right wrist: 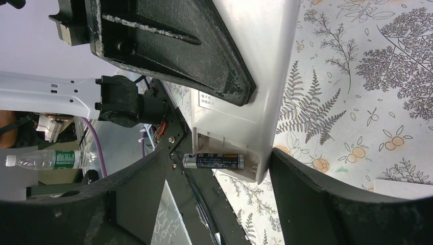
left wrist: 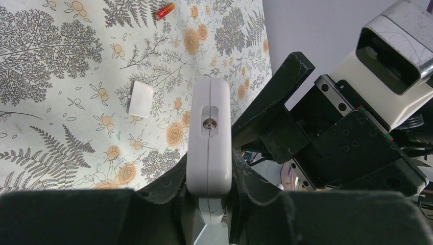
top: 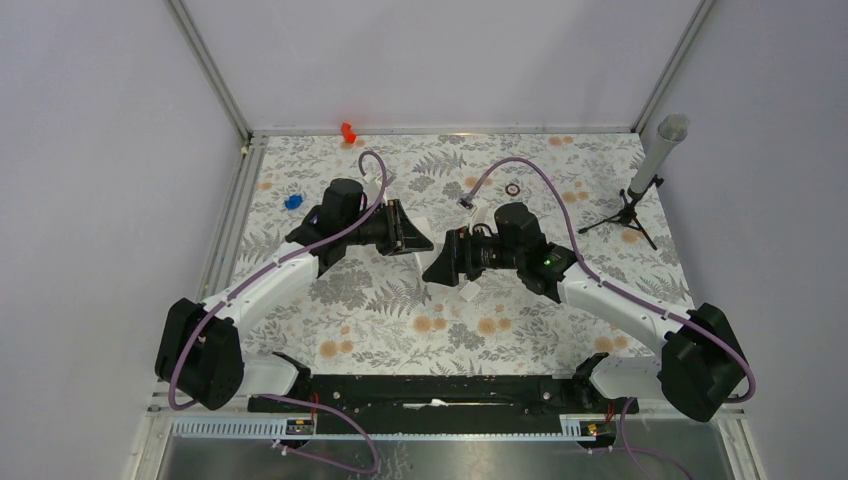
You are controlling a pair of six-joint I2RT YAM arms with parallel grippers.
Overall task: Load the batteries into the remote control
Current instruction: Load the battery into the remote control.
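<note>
Fern-printed cloth covers the table inside a grey-walled enclosure. Both arms reach in from the near edge and meet near the centre of the cloth. Their wrists are turned inward so the tools face each other, the left pointing toward 3 o'clock and the right toward 9 o'clock in the top view.

Left gripper: pressed together on the remote control. It pinches the end nearest its own camera and holds the body off the cloth, edge-on. Judged purpose: to present the open battery bay to the opposite arm and brace the body against pushing.

Right gripper: jaws spread, one finger on each side of the remote's open end, gripping nothing. One of the batteries lies in the bay between those fingers. Whether it is fully seated cannot be told.

A second battery lies on the cloth at 11 o'clock from the remote in the left wrist view, well apart. The white battery cover lies flat at 10 o'clock, nearer. Judged status: one cell placed, with one cell and the cover outstanding.
</note>
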